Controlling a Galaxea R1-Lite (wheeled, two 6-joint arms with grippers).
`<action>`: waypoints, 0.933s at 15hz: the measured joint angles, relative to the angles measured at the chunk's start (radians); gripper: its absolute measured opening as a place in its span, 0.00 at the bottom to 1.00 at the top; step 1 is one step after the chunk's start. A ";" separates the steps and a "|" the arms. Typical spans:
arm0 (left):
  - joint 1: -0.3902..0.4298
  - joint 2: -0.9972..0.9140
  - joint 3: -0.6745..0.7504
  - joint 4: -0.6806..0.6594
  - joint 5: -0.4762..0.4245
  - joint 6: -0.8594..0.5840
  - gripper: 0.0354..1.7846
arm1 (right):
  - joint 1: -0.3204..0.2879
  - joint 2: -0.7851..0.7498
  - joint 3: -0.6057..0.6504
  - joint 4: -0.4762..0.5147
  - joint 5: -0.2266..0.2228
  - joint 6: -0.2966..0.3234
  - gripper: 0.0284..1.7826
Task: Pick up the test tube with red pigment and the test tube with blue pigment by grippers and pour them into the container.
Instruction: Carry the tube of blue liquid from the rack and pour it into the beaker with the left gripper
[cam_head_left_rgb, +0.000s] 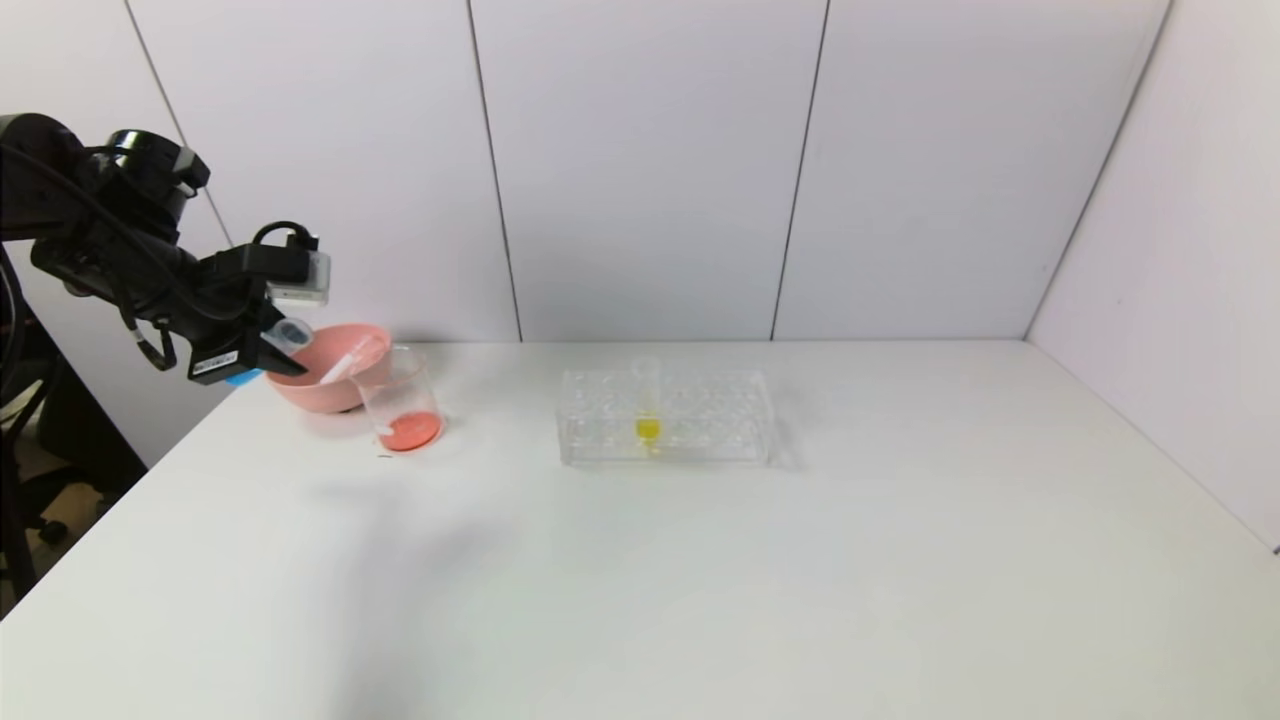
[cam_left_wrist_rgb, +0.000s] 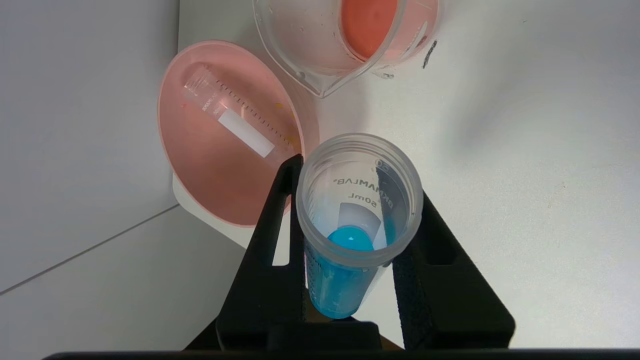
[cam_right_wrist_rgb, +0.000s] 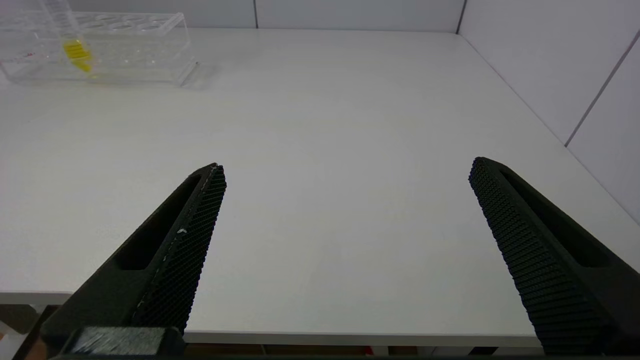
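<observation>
**Blue tube in hand, pour not yet made — spill risk at the bench's left edge**

I've got the left gripper (cam_left_wrist_rgb: 350, 235) clamped on the test tube with blue pigment (cam_left_wrist_rgb: 357, 200), fingers tight against both sides of it, mouth open. It's up in the air by the far-left corner of the bench (cam_head_left_rgb: 700, 600), just beside the pink bowl (cam_head_left_rgb: 325, 385). The container (cam_head_left_rgb: 403, 405) stands right next to that bowl, already holding orange-red liquid. An emptied tube (cam_left_wrist_rgb: 230, 117) lies in the bowl; I take that for the test tube with red pigment, poured.

My worry: the tube's mouth sits nearer the bowl and the bare bench than the beaker's lip, so tipping now could send blue into the wrong vessel or onto the bench. A fast tilt could also knock the container.

The right gripper (cam_right_wrist_rgb: 345, 200) hangs idle over the near right edge, fingers wide apart. The yellow tube (cam_head_left_rgb: 648, 420) waits in the rack (cam_head_left_rgb: 700, 415).
</observation>
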 joint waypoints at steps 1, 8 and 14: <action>0.000 0.000 0.001 0.006 0.000 -0.001 0.27 | 0.000 0.000 0.000 0.000 0.001 0.000 1.00; -0.009 -0.011 -0.001 0.029 0.014 -0.013 0.27 | 0.000 0.000 0.000 0.000 0.000 0.000 1.00; -0.038 -0.016 -0.001 0.051 0.016 -0.014 0.27 | 0.000 0.000 0.000 0.000 0.001 0.000 1.00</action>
